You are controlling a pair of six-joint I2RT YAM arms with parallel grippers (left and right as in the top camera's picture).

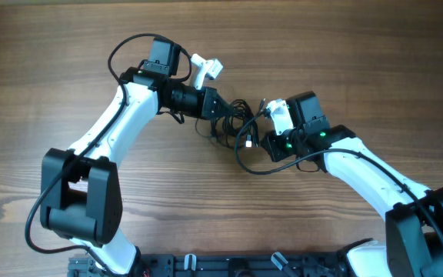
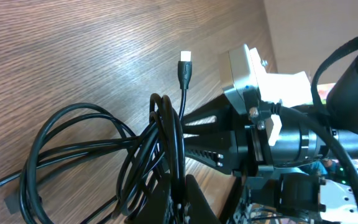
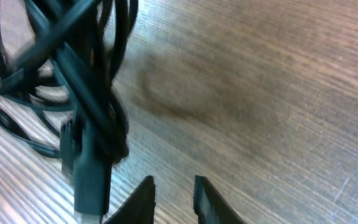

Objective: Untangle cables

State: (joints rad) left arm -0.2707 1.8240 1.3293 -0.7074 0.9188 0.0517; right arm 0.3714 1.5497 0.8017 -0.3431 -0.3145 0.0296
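Observation:
The cables (image 1: 233, 119) form a black tangle at the table's middle, between my two arms. My left gripper (image 1: 221, 114) is at the tangle's left side. In the left wrist view it (image 2: 180, 186) is shut on a bunch of strands, with loops (image 2: 73, 149) spreading left and a white-tipped connector (image 2: 184, 57) lying beyond. My right gripper (image 1: 251, 137) is at the tangle's right edge. In its own view the jaws (image 3: 174, 186) stand a narrow gap apart over bare wood. The cable bunch (image 3: 73, 62) and a black plug (image 3: 91, 180) hang just left of the fingers.
The wooden table (image 1: 360, 61) stretches to all sides. The right arm's gripper body (image 2: 229, 143) sits close in front of my left fingers. A thick arm cable (image 1: 125, 48) loops over the left arm. The robot base (image 1: 229, 265) lines the near edge.

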